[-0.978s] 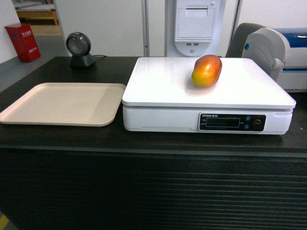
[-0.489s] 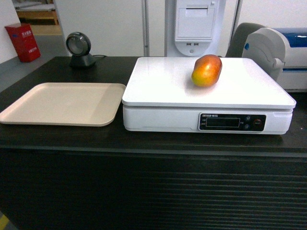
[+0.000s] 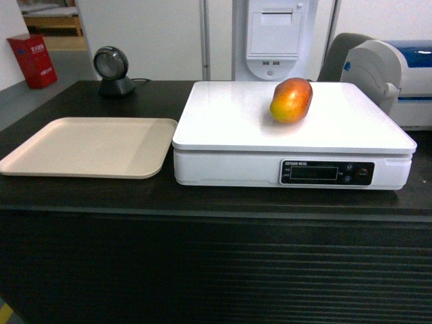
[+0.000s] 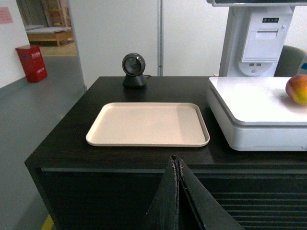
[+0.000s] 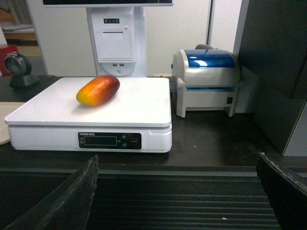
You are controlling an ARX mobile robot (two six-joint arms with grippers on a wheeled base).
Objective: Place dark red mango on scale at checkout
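The red-orange and yellow mango (image 3: 291,99) lies on its side on the white scale (image 3: 229,125), toward the platform's back right; it also shows in the right wrist view (image 5: 98,90) and at the right edge of the left wrist view (image 4: 298,89). The scale (image 5: 139,103) stands on the black checkout counter (image 3: 202,199). Neither gripper shows in the head view. My left gripper (image 4: 176,159) hangs in front of the counter's ribbed panel, shut with nothing in it. My right gripper (image 5: 177,165) is held wide open before the counter, well short of the scale and empty.
A flat beige tray (image 3: 88,145) lies left of the scale. A round black scanner (image 3: 112,69) stands at the back left. A white and blue printer (image 5: 207,81) sits right of the scale, and a white receipt terminal (image 3: 277,37) rises behind it.
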